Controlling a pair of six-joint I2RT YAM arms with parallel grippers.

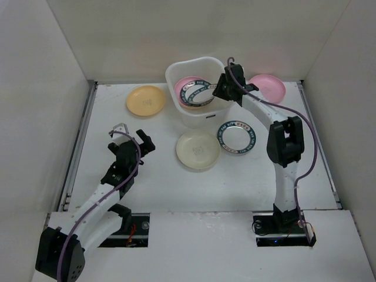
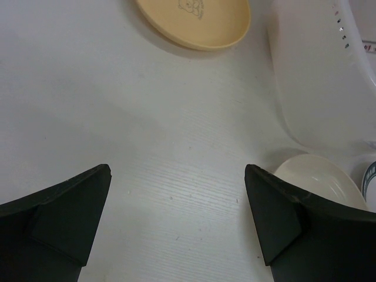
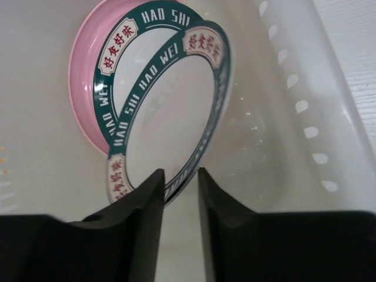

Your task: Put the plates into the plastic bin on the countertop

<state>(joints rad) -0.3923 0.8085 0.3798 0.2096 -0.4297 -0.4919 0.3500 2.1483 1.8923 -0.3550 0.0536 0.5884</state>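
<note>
Right gripper (image 3: 181,173) is hanging inside the plastic bin (image 3: 282,153), its fingers drawn close with only a narrow gap between them. The rim of a tilted teal-rimmed plate (image 3: 170,117) is sitting in that gap, and I cannot tell whether the fingers are actually pinching it. That plate is leaning over a second teal-rimmed plate (image 3: 117,44) and a pink plate (image 3: 79,76), both lying in the bin. Left gripper (image 2: 177,170) is hovering over the bare countertop (image 2: 147,117) with its fingers spread wide, gripping nothing. I am seeing four more dishes lying outside the bin: a yellow plate (image 1: 147,100) to its left, a cream plate (image 1: 198,149) just in front of it, a third teal-rimmed plate (image 1: 237,135) beside the cream one, and another pink plate (image 1: 267,87) to the bin's right.
</note>
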